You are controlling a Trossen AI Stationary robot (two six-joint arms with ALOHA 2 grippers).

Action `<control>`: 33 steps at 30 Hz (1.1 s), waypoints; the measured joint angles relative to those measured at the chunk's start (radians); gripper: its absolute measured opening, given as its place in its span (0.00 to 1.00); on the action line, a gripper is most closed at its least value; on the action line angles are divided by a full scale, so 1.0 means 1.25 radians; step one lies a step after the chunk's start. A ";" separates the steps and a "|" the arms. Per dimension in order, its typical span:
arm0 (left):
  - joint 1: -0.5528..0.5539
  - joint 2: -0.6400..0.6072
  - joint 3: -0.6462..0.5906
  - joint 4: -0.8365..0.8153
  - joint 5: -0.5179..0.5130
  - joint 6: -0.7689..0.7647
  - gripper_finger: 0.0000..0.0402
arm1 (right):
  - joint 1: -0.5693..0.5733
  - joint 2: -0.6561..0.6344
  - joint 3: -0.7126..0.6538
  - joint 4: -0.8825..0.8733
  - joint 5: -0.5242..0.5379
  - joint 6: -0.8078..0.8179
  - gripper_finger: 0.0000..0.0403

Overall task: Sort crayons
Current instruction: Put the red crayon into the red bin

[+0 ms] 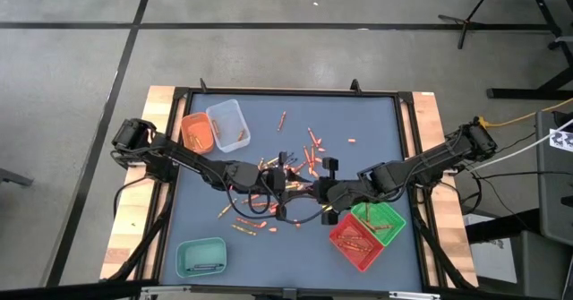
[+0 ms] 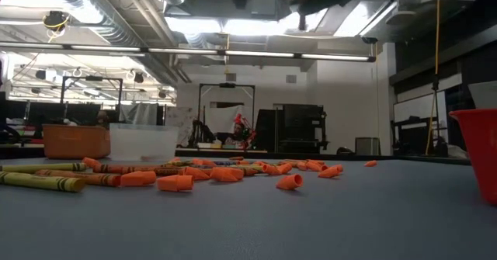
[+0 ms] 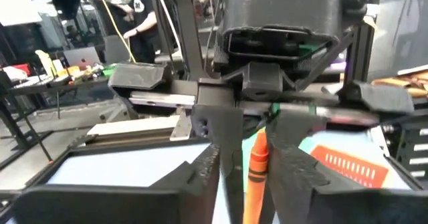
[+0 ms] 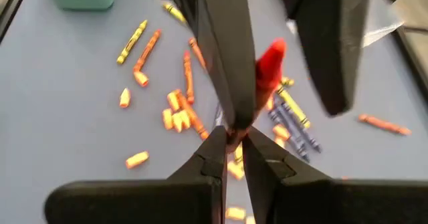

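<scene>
Blue-grey table (image 1: pixel 376 130) (workshop behind): left end effector (image 3: pixel 246 158) loosely around an orange crayon (image 3: pixel 256 174); right end effector (image 4: pixel 233 144) clenched.

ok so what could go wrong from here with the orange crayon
The right gripper seems to pinch only the end of the orange wax crayon, so it could slip and fall among the loose crayons below. The left gripper sits close around it too; pulling away askew may knock it free.
</scene>
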 joint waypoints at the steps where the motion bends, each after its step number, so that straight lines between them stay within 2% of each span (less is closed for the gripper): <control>1: 0.000 0.000 0.000 -0.009 0.000 0.000 0.26 | 0.000 0.000 0.000 -0.012 -0.010 0.013 0.08; 7: 0.000 0.000 0.000 -0.062 -0.001 -0.001 0.31 | 0.001 0.000 0.000 -0.112 -0.074 0.100 0.08; 12: 0.000 0.000 0.000 -0.105 -0.001 -0.013 0.33 | 0.001 0.000 0.000 -0.175 -0.163 0.175 0.08; 19: 0.000 0.000 0.000 -0.160 -0.001 -0.038 0.33 | 0.006 0.000 0.000 -0.225 -0.343 0.278 0.08; 25: 0.000 0.000 0.000 -0.209 0.000 -0.038 0.33 | 0.059 0.000 0.000 -0.271 -0.474 0.357 0.09; 28: 0.000 0.000 0.000 -0.230 -0.002 -0.038 0.33 | 0.101 0.000 0.000 -0.275 -0.494 0.373 0.09; 33: 0.000 0.000 0.000 -0.241 -0.004 -0.038 0.33 | 0.162 0.000 0.000 -0.275 -0.454 0.374 0.09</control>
